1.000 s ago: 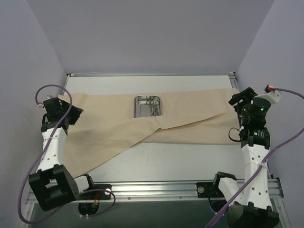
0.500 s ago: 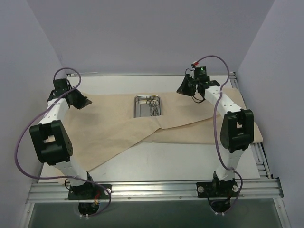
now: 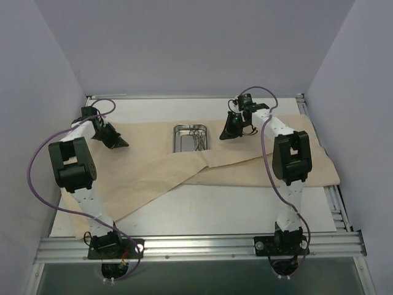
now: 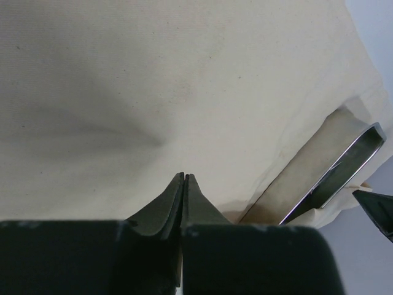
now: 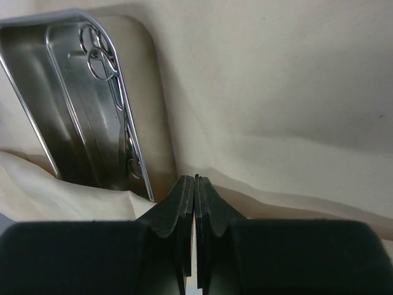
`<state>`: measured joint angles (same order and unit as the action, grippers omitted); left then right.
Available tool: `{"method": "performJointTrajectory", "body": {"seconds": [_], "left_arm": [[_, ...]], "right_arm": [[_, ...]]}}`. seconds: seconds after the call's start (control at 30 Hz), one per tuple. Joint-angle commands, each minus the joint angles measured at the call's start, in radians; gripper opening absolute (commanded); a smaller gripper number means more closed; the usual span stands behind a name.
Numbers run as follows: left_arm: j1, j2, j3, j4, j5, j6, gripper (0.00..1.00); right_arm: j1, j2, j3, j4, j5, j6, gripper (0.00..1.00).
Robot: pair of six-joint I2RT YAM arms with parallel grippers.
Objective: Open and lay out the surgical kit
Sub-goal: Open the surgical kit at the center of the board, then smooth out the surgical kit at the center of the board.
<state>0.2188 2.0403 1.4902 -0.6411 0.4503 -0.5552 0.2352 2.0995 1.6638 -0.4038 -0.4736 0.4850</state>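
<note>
The surgical kit's beige cloth wrap [image 3: 147, 166] lies spread across the table, with a folded flap running diagonally over its near part. The steel tray [image 3: 191, 136] sits on it at the back middle, its near end under the flap. Thin ring-handled instruments [image 5: 98, 55] lie inside the tray [image 5: 67, 104]. My left gripper [image 3: 120, 142] hovers over the cloth left of the tray, shut and empty [image 4: 184, 177]; the tray rim [image 4: 344, 172] shows to its right. My right gripper [image 3: 226, 135] is just right of the tray, shut with nothing in it [image 5: 195, 178].
Bare white tabletop [image 3: 245, 209] shows in front of the cloth. An aluminium rail [image 3: 196, 246] carries both arm bases at the near edge. Grey walls close in the left, right and back. Purple cables [image 3: 37, 178] loop off both arms.
Both arms swung from the table's sides up to the back and then in toward the tray. Both grippers went from partly open to shut.
</note>
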Motion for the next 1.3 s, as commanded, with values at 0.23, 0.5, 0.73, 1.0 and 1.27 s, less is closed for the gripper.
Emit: {"method": "performJointTrajectory", "body": {"seconds": [0.23, 0.5, 0.73, 1.0, 1.27], "left_arm": [[0.004, 0.11, 0.117, -0.068, -0.035, -0.009, 0.02], [0.004, 0.144, 0.136, -0.1, -0.081, -0.014, 0.02], [0.007, 0.159, 0.14, -0.114, -0.11, -0.017, 0.02], [0.011, 0.156, 0.165, -0.14, -0.136, 0.0, 0.02], [0.007, 0.126, 0.238, -0.152, -0.151, 0.005, 0.02]], "right_arm": [[0.049, 0.016, -0.097, -0.059, -0.016, -0.063, 0.0], [0.096, -0.082, -0.284, -0.115, -0.007, -0.106, 0.0], [0.183, -0.396, -0.54, -0.254, 0.02, -0.065, 0.0], [0.207, -0.804, -0.831, -0.411, 0.04, 0.093, 0.06], [0.113, -0.653, -0.58, -0.245, 0.259, 0.086, 0.17]]}}
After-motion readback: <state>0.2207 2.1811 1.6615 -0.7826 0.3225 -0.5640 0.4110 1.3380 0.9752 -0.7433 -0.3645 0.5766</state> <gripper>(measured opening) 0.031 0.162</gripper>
